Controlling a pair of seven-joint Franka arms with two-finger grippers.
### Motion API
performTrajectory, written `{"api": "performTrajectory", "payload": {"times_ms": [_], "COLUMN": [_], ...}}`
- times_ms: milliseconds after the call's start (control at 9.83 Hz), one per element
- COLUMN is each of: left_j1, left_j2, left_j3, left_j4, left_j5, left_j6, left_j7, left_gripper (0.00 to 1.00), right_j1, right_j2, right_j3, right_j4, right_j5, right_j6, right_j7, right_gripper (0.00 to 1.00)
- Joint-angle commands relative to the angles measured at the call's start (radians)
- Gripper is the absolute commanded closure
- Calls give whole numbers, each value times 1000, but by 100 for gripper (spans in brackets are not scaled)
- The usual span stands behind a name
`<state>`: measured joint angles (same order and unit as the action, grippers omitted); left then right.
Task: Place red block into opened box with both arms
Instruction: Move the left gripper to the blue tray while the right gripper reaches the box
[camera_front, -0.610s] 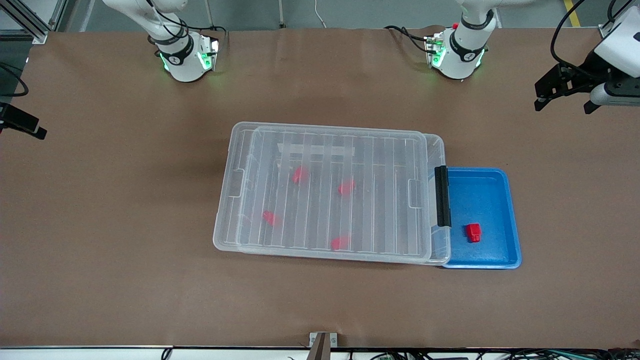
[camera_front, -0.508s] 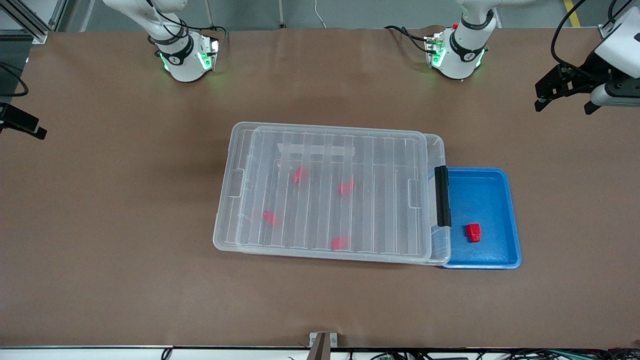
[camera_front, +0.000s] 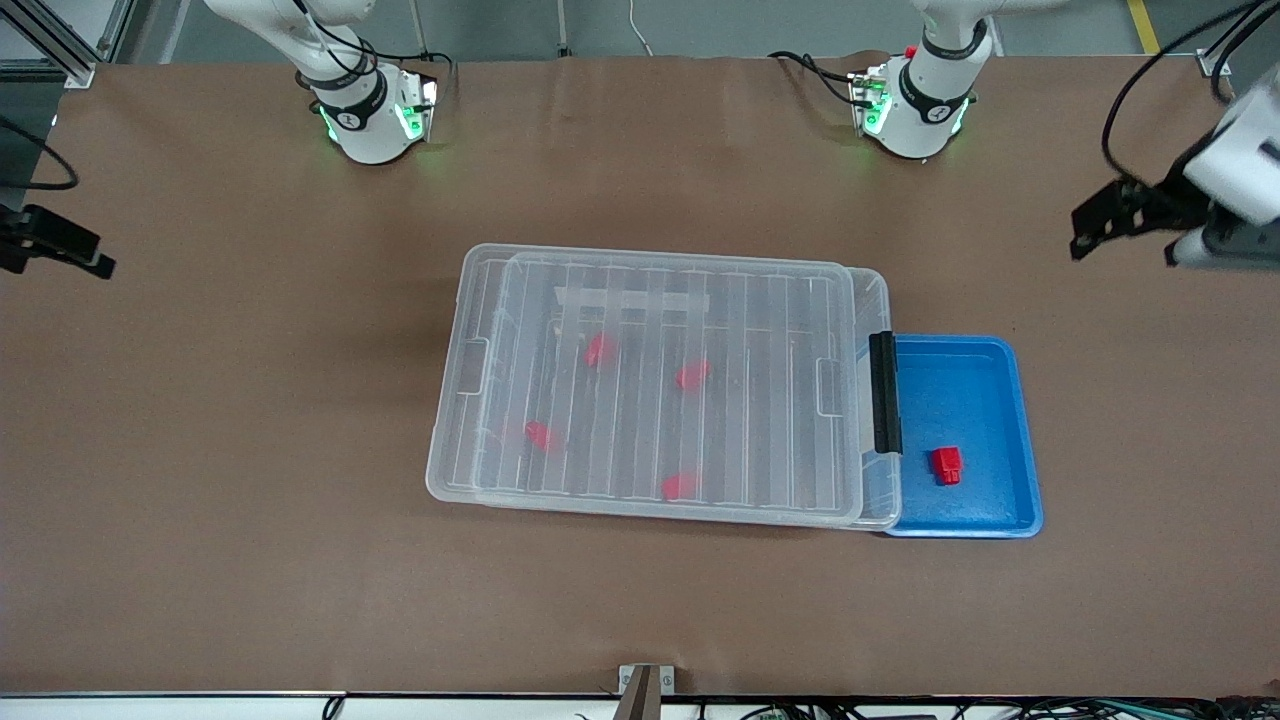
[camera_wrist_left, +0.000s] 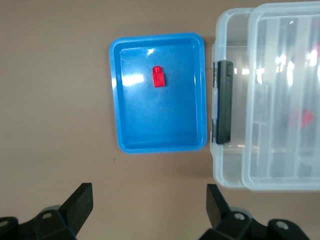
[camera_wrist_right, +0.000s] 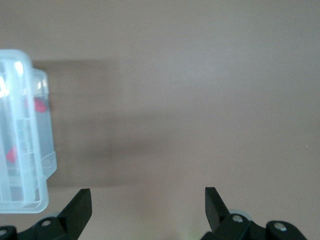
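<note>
**Approach stage: lid on the box, block untouched in the tray**

Step in hand: neither arm has engaged anything. The box (camera_front: 660, 390) sits mid-table with its ribbed lid (camera_front: 670, 385) lying over it, offset toward the right arm's end so a strip of the box shows at the black clip handle (camera_front: 884, 393). Four red pieces show blurred through the lid. The red block (camera_front: 947, 465) lies in the blue tray (camera_front: 1010, 440), which abuts the handle end of the box; from the tray's centre the block sits at about 6 o'clock in the front view.

Left gripper (camera_wrist_left: 150, 207): up in the air over bare table at the left arm's end, at roughly 2 o'clock from the tray, fingers spread wide, nothing between them. Its wrist view looks straight down on tray and block.

Right gripper (camera_wrist_right: 148, 206): over bare table at the right arm's end, fingers likewise spread and empty; only the box's corner shows in its wrist view.

Judgement: next, one arm must take the lid clear, probably the right; the left descends onto the block.
</note>
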<state>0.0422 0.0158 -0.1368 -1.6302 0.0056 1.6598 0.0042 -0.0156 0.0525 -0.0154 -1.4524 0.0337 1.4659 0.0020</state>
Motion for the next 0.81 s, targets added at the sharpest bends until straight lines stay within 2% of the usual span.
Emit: {"api": "performTrajectory", "payload": {"times_ms": [0, 203, 305, 610, 712], "left_j1": [15, 37, 36, 38, 33], "left_j2": [99, 221, 298, 508, 564], "left_j3": [-3, -7, -7, -9, -9], "left_j4": [-135, -180, -194, -198, -200], "left_j5": [16, 14, 4, 2, 4], "left_j6": [236, 435, 524, 758, 835], "left_j7": [-9, -21, -38, -73, -90], "left_gripper": [0, 0, 0, 0, 0], "right_j1": [31, 43, 72, 144, 151], "right_j2": [79, 208, 248, 260, 288], "right_j3": [133, 256, 271, 273, 273], "right_j4": [-19, -19, -49, -259, -270], "right_j5": [-1, -11, -12, -12, -26], "right_j6": [75, 184, 233, 523, 548], "right_j7": [124, 266, 297, 334, 332], "right_gripper": [0, 0, 0, 0, 0]}}
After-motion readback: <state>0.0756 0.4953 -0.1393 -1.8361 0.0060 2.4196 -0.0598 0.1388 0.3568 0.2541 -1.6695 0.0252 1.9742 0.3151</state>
